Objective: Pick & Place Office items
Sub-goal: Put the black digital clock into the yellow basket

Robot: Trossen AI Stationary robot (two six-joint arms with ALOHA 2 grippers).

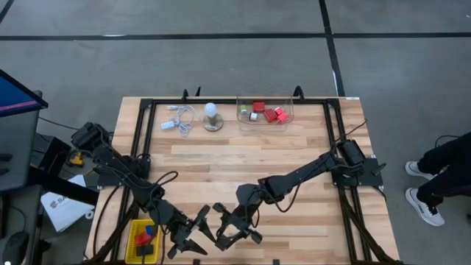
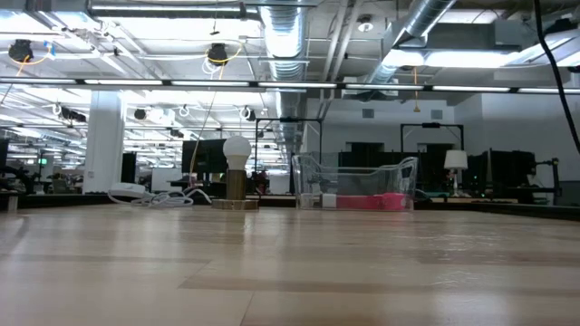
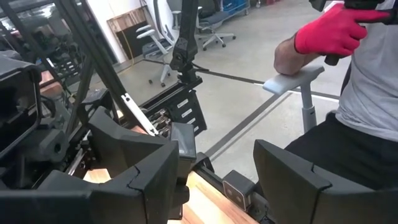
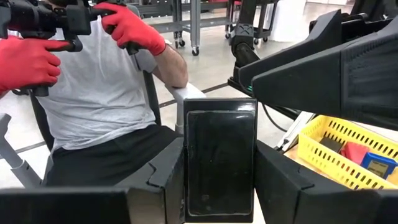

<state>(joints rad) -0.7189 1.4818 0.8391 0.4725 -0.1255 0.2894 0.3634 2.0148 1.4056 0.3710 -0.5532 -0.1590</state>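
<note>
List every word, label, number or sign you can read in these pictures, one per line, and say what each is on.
None can be read.
The yellow bin, the clear bin and their small blocks show no print.
The black block in the right gripper is blank.
The papers beside the table carry marks too small to read.

Even overhead lighting from ceiling strip lights [image 2: 172,11], bright glare there. Wooden table [image 1: 243,158] evenly lit, soft shadows under both arms. Low view: near tabletop blurred, light sheen. Wrist views: near fingers soft, room behind well lit.
</note>
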